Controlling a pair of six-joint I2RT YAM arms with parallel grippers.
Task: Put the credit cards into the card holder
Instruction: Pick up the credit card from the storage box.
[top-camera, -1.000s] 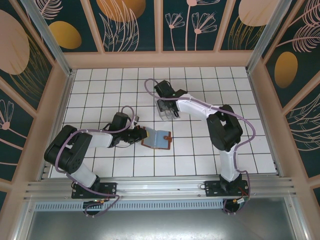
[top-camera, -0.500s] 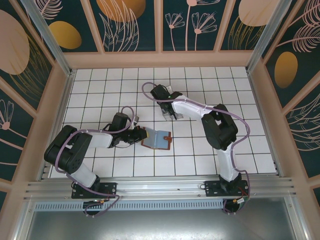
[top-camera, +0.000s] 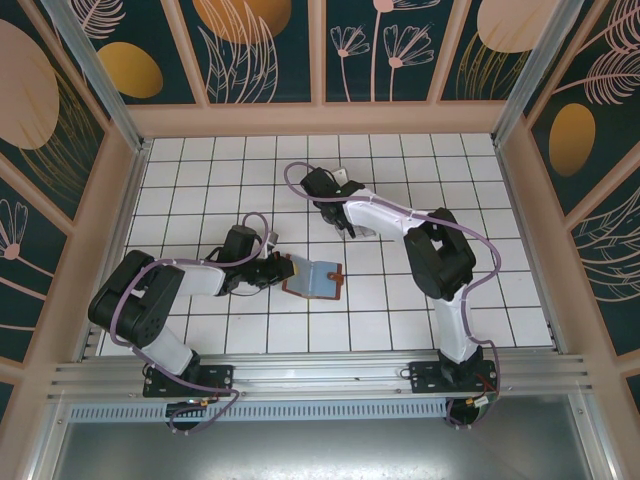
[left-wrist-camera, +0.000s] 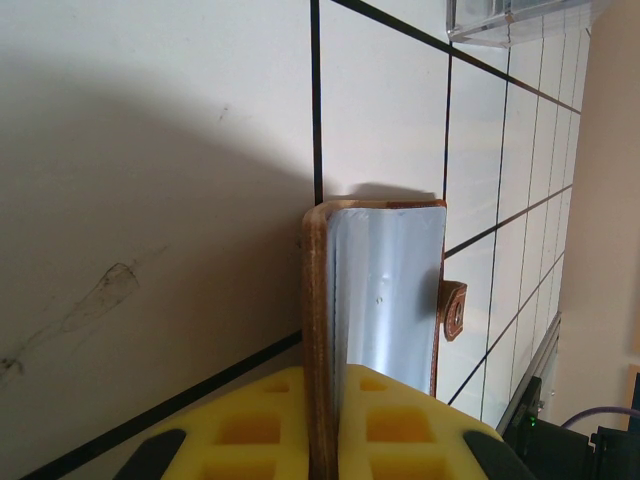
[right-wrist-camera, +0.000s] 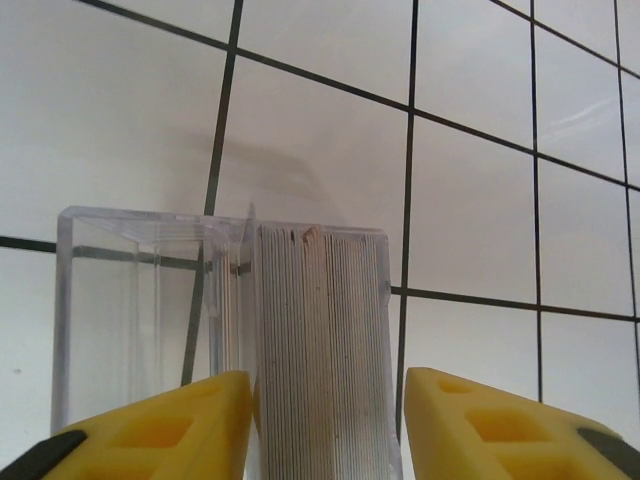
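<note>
Right wrist: right end effector (right-wrist-camera: 325, 385) open, straddling credit cards (right-wrist-camera: 320, 320) in clear case (right-wrist-camera: 130, 300), nothing gripped; left end effector (left-wrist-camera: 322, 400) clamps card holder (left-wrist-camera: 385, 280). Pickup step; next, pinch cards, lift.

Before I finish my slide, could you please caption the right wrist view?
Right hand open, fingers flanking a stack of cards standing in a clear case.

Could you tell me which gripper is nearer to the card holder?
The left gripper: its jaws clamp the card holder by its edge; the right gripper sits farther back at the clear case.
</note>
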